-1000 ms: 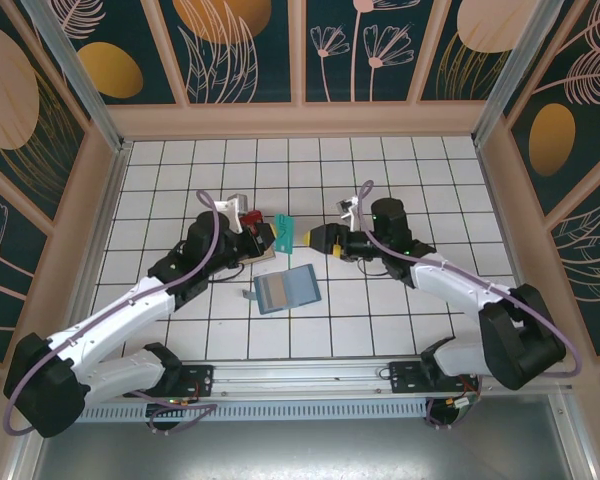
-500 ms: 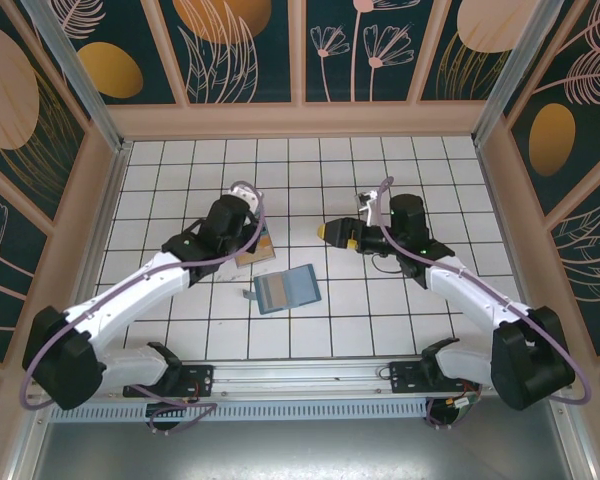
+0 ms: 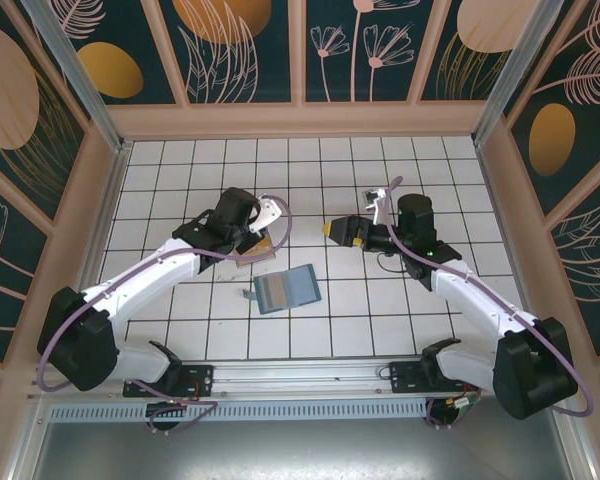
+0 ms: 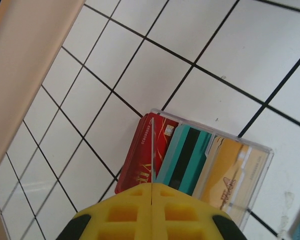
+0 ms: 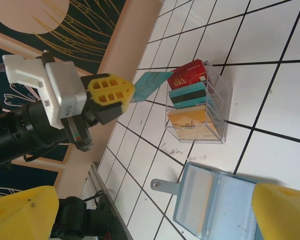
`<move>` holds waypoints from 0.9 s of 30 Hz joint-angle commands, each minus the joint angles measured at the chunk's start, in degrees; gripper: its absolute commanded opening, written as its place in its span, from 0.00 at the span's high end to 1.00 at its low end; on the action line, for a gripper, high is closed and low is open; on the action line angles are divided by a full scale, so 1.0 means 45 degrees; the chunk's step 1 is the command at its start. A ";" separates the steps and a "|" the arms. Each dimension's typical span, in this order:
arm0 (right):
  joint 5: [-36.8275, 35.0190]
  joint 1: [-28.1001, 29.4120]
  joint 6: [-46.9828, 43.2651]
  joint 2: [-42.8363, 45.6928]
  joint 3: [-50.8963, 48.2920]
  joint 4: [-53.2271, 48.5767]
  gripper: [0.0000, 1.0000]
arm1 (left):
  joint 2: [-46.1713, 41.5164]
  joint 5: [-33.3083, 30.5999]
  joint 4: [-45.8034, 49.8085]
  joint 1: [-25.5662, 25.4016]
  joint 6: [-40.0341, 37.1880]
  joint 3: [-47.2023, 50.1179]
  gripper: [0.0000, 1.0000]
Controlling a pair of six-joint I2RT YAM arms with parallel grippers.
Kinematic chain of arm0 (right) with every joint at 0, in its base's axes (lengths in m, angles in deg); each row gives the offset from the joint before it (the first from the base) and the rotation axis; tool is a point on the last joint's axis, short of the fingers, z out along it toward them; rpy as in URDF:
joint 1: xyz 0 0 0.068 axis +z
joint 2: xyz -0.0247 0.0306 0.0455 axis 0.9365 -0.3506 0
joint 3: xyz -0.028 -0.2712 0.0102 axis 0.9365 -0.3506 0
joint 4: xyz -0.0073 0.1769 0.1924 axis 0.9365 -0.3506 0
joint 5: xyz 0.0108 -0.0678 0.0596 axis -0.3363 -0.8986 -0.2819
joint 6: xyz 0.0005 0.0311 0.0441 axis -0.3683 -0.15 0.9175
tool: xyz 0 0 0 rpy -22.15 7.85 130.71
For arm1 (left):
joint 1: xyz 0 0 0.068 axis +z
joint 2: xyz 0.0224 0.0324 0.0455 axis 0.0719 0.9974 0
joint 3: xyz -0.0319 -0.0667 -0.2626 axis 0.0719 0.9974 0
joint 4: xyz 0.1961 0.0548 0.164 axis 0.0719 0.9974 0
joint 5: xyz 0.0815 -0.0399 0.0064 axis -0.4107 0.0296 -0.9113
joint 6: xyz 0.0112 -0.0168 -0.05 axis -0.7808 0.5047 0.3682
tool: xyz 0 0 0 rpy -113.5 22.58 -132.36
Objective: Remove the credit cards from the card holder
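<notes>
Look, left gripper (image 5: 132, 93) pinches a teal card (image 5: 152, 85) over the clear tray (image 5: 225, 95), three cards (image 5: 187, 95) inside; right gripper (image 3: 332, 229) gapes empty; card holder (image 3: 287, 289) open on the counter (image 3: 380, 300), one tan card (image 5: 205, 200) seemingly left.

A clear plastic tray (image 4: 262, 162) lies flat on the white tiled table (image 4: 210, 45), directly under and just ahead of the left claw (image 4: 152, 186). Black grout lines cross the table beneath that claw. A tan raised border (image 4: 25, 65) runs along the table's edge, well apart from it. Dark teal wall panels (image 3: 250, 50), painted with pale flowers and orange ovals, stand beyond the left claw and the right claw (image 3: 332, 229). A metal rail (image 3: 300, 372) lies behind them at the near edge.
</notes>
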 commanded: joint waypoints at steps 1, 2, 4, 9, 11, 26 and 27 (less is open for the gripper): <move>0.0265 -0.0123 -0.0236 0.0130 -0.0148 0.0084 0.01 | 0.0606 0.0260 0.0486 0.0129 -0.2228 -0.0240 1.00; 0.0259 -0.0141 -0.0226 0.0098 -0.0129 0.0081 0.01 | 0.0759 0.0159 0.0450 0.0158 -0.2296 -0.0225 1.00; 0.0259 -0.0160 -0.0256 0.0041 -0.0090 0.0052 0.01 | 0.0937 0.0373 0.0304 0.0225 -0.2260 -0.0198 1.00; 0.0258 -0.0217 -0.0275 -0.0122 -0.0013 0.0003 0.01 | 0.1346 0.0502 -0.0006 0.0229 -0.2502 -0.0084 1.00; 0.0259 -0.0212 -0.0264 -0.0197 0.0028 0.0004 0.01 | 0.1490 0.0575 -0.0135 0.0242 -0.2614 -0.0021 1.00; 0.0336 -0.0325 -0.0349 -0.0689 0.0204 0.0042 0.01 | 0.2248 0.0432 -0.0873 0.0420 -0.2903 0.0587 1.00; 0.0337 -0.0332 -0.0353 -0.0738 0.0233 0.0063 0.01 | 0.2276 0.0430 -0.0893 0.0451 -0.2942 0.0589 1.00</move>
